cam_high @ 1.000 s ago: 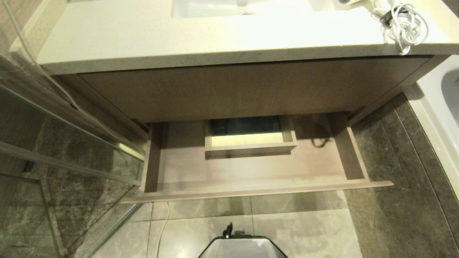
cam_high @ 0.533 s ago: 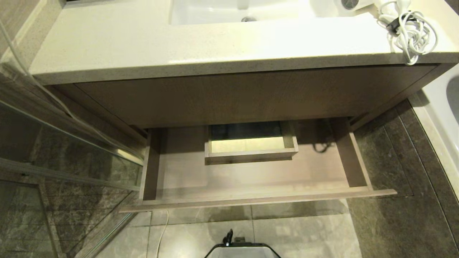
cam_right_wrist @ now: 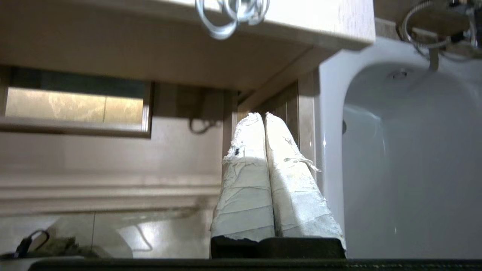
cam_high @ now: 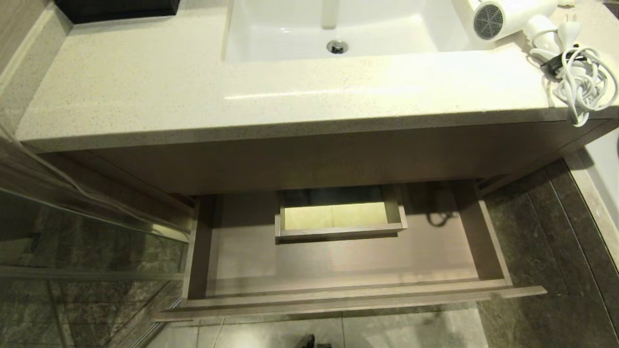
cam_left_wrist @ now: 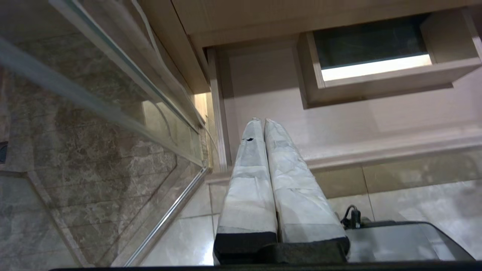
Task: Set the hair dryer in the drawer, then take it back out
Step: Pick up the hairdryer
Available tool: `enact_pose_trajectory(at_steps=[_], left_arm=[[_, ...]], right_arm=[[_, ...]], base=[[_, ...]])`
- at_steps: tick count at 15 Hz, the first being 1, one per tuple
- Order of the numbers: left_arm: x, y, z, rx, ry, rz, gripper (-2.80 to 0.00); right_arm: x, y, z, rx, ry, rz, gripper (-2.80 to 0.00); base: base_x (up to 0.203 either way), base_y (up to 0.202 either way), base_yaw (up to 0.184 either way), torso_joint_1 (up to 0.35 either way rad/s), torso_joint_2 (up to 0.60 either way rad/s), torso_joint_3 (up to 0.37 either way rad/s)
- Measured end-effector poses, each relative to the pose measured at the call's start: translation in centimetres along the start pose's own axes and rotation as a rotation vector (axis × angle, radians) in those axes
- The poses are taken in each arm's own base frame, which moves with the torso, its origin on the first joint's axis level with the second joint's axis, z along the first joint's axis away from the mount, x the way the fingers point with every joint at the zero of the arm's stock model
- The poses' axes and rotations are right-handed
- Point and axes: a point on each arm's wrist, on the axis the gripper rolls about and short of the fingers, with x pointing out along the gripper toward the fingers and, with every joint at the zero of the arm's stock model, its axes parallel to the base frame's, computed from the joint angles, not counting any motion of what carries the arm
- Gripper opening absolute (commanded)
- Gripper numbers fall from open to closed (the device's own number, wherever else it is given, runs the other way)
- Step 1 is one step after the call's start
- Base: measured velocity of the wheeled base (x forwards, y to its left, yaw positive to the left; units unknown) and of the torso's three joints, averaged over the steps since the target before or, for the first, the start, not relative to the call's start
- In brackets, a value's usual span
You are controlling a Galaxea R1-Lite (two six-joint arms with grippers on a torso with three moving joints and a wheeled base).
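While the drawer [cam_high: 338,270] is standing pulled out and bare beneath the desk [cam_high: 193,96] in the head view, the hair dryer [cam_high: 508,19] is lying at the desk's far right corner beside the sink [cam_high: 333,29], its grey grille facing the basin and its coiled white cord [cam_high: 575,82] hanging over the edge. In the left wrist view, the left gripper [cam_left_wrist: 263,121] is held back in front of the drawer, pointing towards its left end beside a glass panel [cam_left_wrist: 94,113], its fingers [cam_left_wrist: 248,180] pressing together on nothing. In the right wrist view, the right gripper [cam_right_wrist: 262,114] is pointing at the drawer's right side next to a white bathtub [cam_right_wrist: 406,150], fingers [cam_right_wrist: 244,188] likewise pressing together, empty.
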Motion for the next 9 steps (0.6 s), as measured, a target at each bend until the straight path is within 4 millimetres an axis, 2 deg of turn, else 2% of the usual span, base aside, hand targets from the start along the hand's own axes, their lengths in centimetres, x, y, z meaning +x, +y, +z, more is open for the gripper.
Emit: enact_pose_trajectory(at_steps=[5, 7, 9], left_arm=[[0.0, 0.0, 0.0, 0.000, 0.000, 0.000, -2.80], [0.0, 0.0, 0.0, 0.000, 0.000, 0.000, -2.80], [0.0, 0.0, 0.0, 0.000, 0.000, 0.000, -2.80]], right_arm=[[3.1, -0.9, 3.0, -0.001, 0.016, -0.022, -2.80], [4.9, -1.1, 3.9, 0.001, 0.036, -0.024, -2.80], [6.8, -1.3, 4.9, 0.000, 0.049, -0.022, -2.80]], base=[[0.000, 0.000, 0.000, 0.356, -0.17, 0.187], [0.000, 0.000, 0.000, 0.377, -0.21, 0.170], [0.000, 0.000, 0.000, 0.237, -0.13, 0.092]])
